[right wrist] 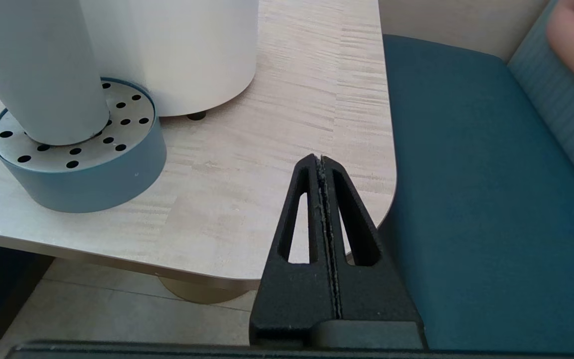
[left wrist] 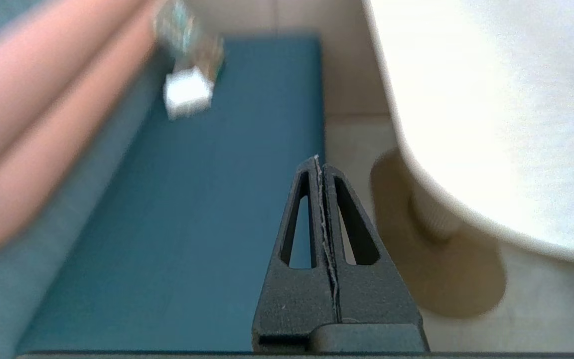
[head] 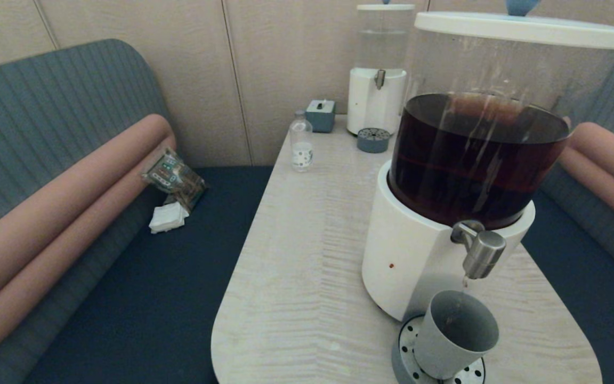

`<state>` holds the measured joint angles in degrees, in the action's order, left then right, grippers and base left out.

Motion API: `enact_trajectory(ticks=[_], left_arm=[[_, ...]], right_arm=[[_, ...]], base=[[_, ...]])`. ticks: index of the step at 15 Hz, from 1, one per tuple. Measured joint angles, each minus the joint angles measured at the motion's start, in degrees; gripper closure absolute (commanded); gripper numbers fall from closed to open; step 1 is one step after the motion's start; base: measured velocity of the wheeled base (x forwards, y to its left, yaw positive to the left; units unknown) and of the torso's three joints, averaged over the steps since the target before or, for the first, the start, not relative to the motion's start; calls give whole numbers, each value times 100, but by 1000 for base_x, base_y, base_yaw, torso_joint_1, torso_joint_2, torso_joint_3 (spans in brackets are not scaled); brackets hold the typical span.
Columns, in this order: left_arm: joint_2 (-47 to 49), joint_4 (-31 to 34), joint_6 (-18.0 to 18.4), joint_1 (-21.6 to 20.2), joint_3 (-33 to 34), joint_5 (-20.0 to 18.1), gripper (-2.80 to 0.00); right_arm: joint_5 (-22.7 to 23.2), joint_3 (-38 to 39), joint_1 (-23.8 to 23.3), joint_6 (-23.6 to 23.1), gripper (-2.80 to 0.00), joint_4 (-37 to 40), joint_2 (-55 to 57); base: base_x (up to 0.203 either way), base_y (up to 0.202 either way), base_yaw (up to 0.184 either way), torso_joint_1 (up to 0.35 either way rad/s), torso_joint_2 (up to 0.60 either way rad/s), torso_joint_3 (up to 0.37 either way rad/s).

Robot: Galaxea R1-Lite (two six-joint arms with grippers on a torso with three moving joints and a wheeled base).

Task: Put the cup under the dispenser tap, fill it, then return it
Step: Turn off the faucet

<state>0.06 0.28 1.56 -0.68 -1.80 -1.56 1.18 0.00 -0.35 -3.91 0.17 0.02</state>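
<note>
**Cup on the drip tray under the tap, both pincers closed and empty**

I see the cup standing on the perforated drip tray at the near right of the counter, just in front of the big dispenser's white base. The cup leans a little in my head view, mouth open towards me. The tap hangs directly over its rim, and a thin dark thread of liquid shows below the spout. The tank above is roughly half full of dark brown liquid.

My right pincer sits off the near right corner of the counter, fingers pressed together with nothing between them. It is well apart from the cup and the tray.

My left pincer is likewise fully closed and empty, hanging low beside the counter's left edge, over the blue seat, with the counter's underside and pedestal to one side.

At the far end of the counter stand a smaller dispenser of clear liquid, a small bottle and a grey box. On the left seat lie a packet and a white napkin.
</note>
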Motion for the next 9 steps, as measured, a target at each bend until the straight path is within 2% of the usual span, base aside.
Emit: enact_trajectory(ticks=[4, 6, 9], left_arm=[[533, 231, -183, 5, -1493, -447, 0], [1343, 261, -297, 13, -2603, -764, 0], [2951, 244, -600, 20, -4673, -1213, 0]], right_arm=[[2, 0, 0, 0, 0, 1, 0], [0, 0, 0, 0, 0, 1, 0], [0, 0, 0, 0, 0, 1, 0]], base=[[0, 0, 0, 0, 0, 0], [0, 0, 0, 0, 0, 0], [0, 0, 0, 0, 0, 0]])
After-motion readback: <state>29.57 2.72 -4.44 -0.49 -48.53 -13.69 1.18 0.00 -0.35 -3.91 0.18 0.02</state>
